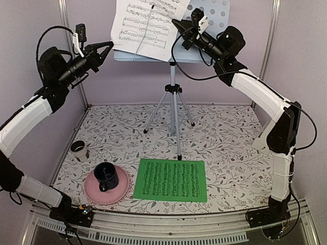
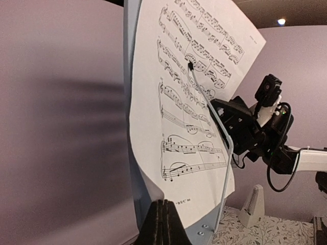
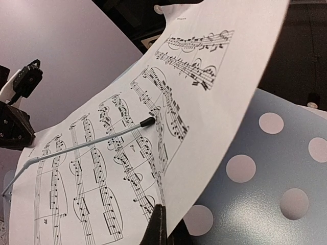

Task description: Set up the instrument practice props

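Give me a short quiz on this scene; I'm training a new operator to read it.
1. True or false: the green sheet lies flat on the table.
2. The mug stands on: A) a pink plate, B) the green sheet, C) the bare table?
3. Fill in: a thin wire arm crosses the white sheet resting on the music ____.
Key: 1 true; 2 A; 3 stand.

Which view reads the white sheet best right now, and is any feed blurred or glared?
Top external: evenly lit, white sheet of music sharp, frame poles bowed by the lens. Left wrist: staves crisp, wall at left streaked with soft shadow bands, small lamp glint top right. Right wrist: notes largest and sharp, upper background dark.
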Available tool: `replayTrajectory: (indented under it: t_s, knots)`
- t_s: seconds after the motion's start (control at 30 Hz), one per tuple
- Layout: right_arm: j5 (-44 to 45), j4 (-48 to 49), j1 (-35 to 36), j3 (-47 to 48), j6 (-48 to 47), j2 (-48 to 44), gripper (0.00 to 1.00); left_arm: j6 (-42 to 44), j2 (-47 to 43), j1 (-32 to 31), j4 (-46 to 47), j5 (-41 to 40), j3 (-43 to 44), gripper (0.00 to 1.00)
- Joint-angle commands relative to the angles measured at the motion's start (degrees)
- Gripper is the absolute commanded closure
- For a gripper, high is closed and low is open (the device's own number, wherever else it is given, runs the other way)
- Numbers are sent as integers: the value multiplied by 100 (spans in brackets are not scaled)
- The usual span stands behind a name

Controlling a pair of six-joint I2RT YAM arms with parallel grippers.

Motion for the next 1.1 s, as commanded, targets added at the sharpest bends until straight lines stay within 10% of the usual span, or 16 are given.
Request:
replayTrajectory:
  t_s: [0.0,0.8,1.07]
  knots:
    - [304,377,-47,321,136,174,100,95,-231,-173,544,-253,-413,100]
    - [479,767,-38,342,175,289,73,510,-559,-648,859,-1144,-1316,100]
    - [479,781,-7,28,179,-54,39,539,-699,-666,824,-1231,-1421,61]
